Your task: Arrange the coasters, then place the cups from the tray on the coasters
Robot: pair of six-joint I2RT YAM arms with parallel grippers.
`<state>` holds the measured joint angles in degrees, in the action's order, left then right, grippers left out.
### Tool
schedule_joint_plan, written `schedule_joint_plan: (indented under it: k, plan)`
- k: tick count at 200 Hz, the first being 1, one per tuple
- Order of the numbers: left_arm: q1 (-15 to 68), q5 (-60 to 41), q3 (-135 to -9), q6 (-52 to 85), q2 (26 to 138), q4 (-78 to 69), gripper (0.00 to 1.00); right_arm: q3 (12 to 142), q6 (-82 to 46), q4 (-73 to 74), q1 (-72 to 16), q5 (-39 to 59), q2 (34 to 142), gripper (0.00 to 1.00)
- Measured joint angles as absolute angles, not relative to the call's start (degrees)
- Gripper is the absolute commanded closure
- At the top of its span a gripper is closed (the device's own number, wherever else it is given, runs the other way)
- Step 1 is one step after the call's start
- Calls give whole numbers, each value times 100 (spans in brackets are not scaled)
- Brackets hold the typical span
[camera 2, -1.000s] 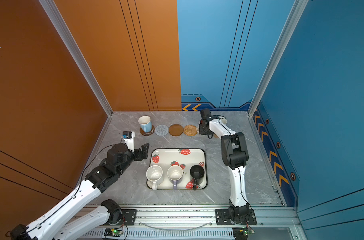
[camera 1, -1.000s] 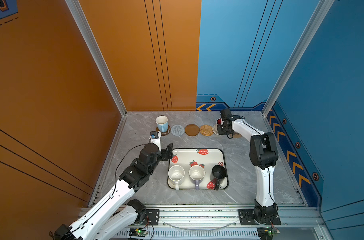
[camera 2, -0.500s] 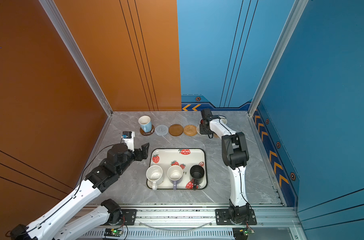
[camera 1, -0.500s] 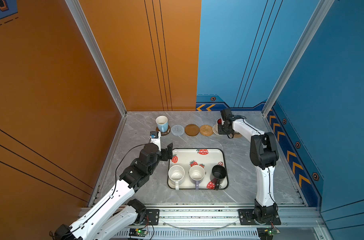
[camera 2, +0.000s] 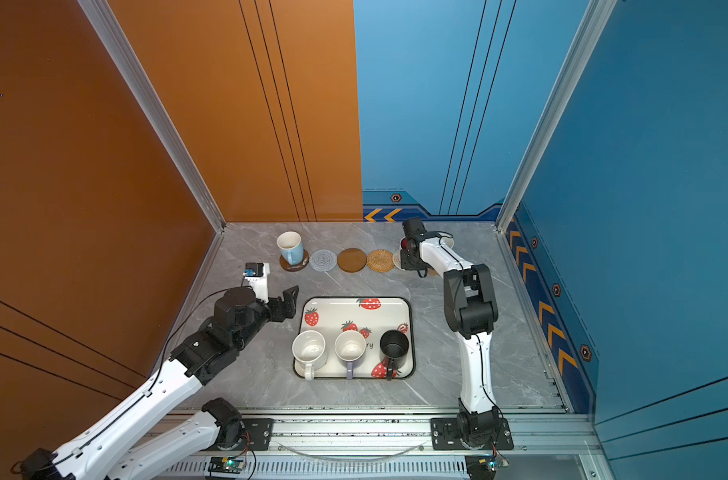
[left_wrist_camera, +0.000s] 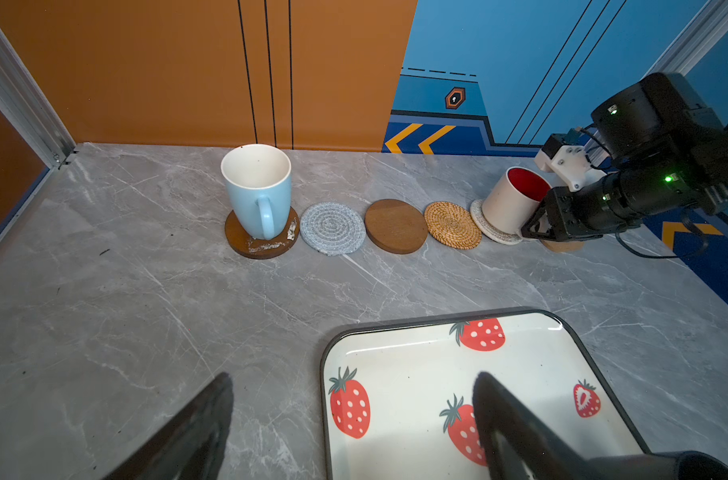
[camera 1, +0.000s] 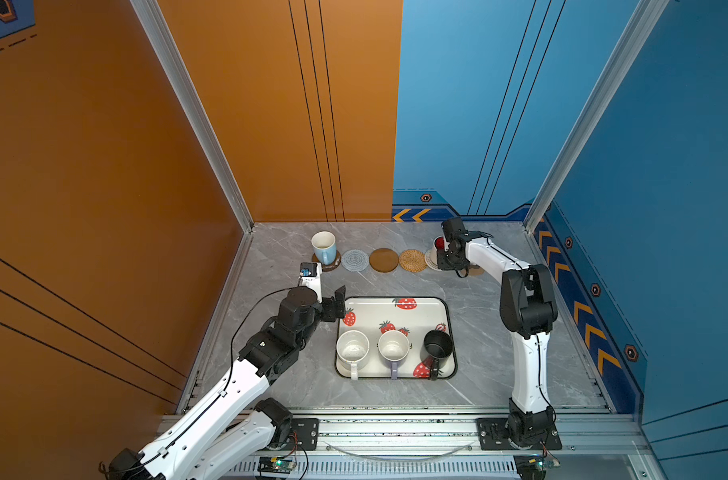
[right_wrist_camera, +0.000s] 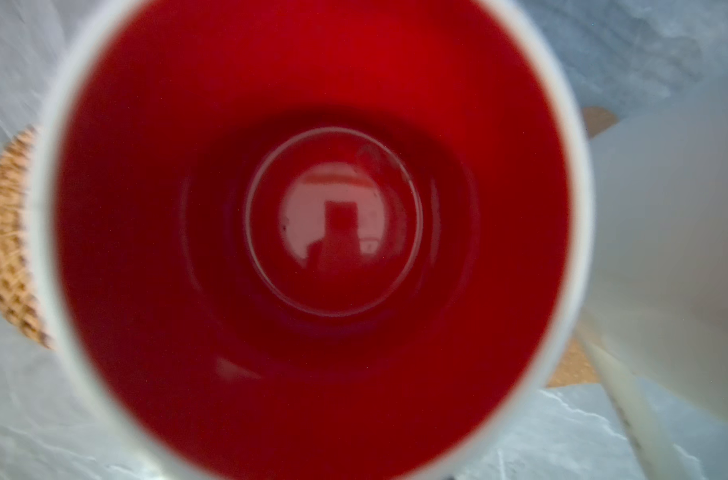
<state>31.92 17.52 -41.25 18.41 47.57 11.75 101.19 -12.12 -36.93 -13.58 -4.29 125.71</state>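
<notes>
Marble tabletop [camera 1: 478, 299]: light blue mug [camera 1: 324, 247] sits on a brown coaster [left_wrist_camera: 246, 245], red-lined mug [left_wrist_camera: 516, 199] leans on a woven coaster [left_wrist_camera: 493, 232] at the right gripper [left_wrist_camera: 536, 227], whose grip I cannot tell; left gripper [left_wrist_camera: 354, 380] gapes empty; three mugs [camera 1: 393, 345] wait on the tray [camera 1: 374, 309]

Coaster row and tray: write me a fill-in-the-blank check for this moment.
The light blue mug stands on a ____ coaster. The tray holds ____ mugs. The mug at the right gripper is ____ inside. The jaws of the left gripper stand ____.
Missing: brown; three; red; open.
</notes>
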Motion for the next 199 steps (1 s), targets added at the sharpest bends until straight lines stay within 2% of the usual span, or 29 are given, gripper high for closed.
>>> schedule_joint_plan:
  k: [39,111,146,177,199]
  plan:
    - [3192,1754,-4125,1841,4692,1175,10,10116,-1199,-3756,-1339,-458,12571,55]
    - [3192,1754,-4125,1841,4681,1175,9,9789,-1199,-3758,-1339,-449,12486,44]
    - [3192,1752,-4125,1841,4624,1177,10,9518,-1225,-3758,-1347,-401,11987,38]
    - [3192,1754,-4125,1841,4550,1177,10,9290,-1273,-3747,-1378,-338,11362,29]
    - [3192,1754,-4125,1841,4536,1179,10,9098,-1304,-3728,-1444,-318,10921,27]
